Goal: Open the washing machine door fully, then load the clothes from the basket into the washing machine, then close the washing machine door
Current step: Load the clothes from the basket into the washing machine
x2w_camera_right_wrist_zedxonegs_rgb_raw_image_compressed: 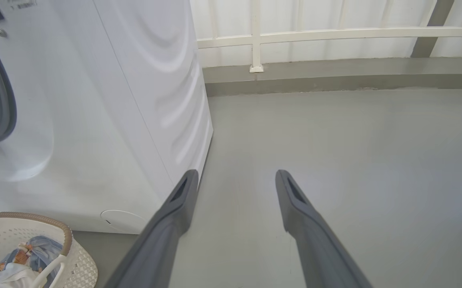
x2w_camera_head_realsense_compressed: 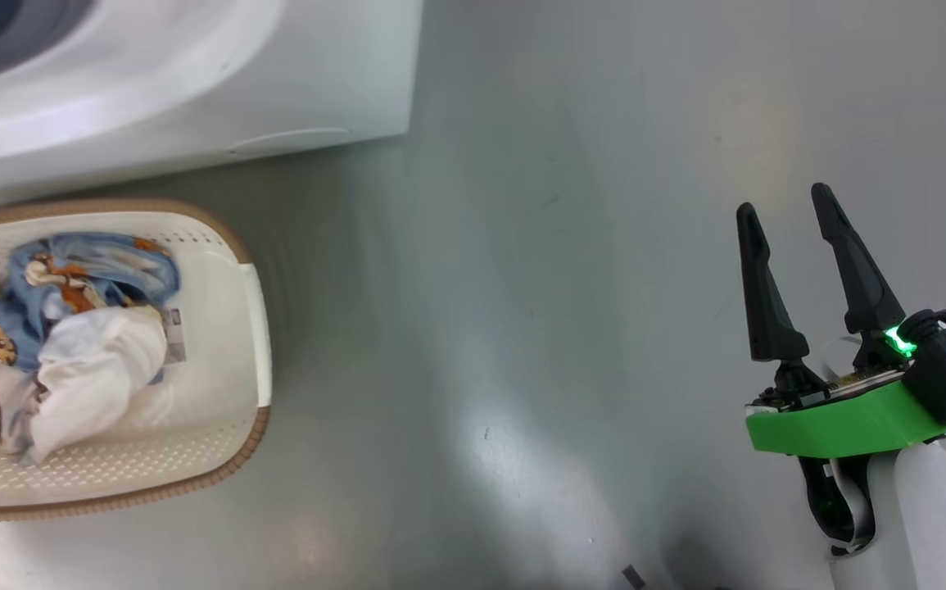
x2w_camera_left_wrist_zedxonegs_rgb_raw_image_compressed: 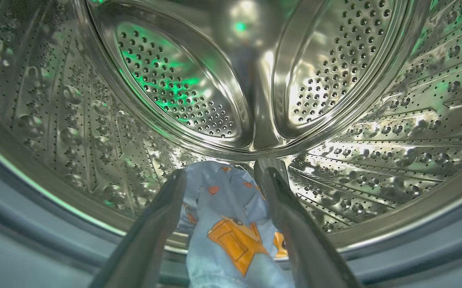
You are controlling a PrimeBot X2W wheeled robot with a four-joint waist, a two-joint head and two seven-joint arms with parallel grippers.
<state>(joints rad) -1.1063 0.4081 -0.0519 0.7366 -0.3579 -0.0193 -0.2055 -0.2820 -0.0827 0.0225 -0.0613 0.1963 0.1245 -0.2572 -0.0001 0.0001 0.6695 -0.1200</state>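
My left gripper point(x2w_camera_left_wrist_zedxonegs_rgb_raw_image_compressed: 225, 174) reaches into the washing machine's steel perforated drum point(x2w_camera_left_wrist_zedxonegs_rgb_raw_image_compressed: 175, 80), its fingers apart and open. A light-blue cloth with orange prints point(x2w_camera_left_wrist_zedxonegs_rgb_raw_image_compressed: 231, 224) lies between them over the grey gasket point(x2w_camera_left_wrist_zedxonegs_rgb_raw_image_compressed: 15, 192). The white washing machine point(x2w_camera_head_realsense_compressed: 194, 82) stands at the upper left of the head view; its door is out of view. The cream basket point(x2w_camera_head_realsense_compressed: 251, 270) sits on the floor in front of it, holding blue printed and white clothes point(x2w_camera_head_realsense_compressed: 79, 328). My right gripper point(x2w_camera_head_realsense_compressed: 785, 201) hovers open and empty over the floor at the right, far from the basket.
Grey floor point(x2w_camera_head_realsense_compressed: 522, 328) stretches between the basket and my right arm. The right wrist view shows the machine's side point(x2w_camera_right_wrist_zedxonegs_rgb_raw_image_compressed: 115, 100), its round lower flap point(x2w_camera_right_wrist_zedxonegs_rgb_raw_image_compressed: 123, 220), the basket rim point(x2w_camera_right_wrist_zedxonegs_rgb_raw_image_compressed: 55, 232) and a white railing on a low kerb point(x2w_camera_right_wrist_zedxonegs_rgb_raw_image_compressed: 255, 36) behind.
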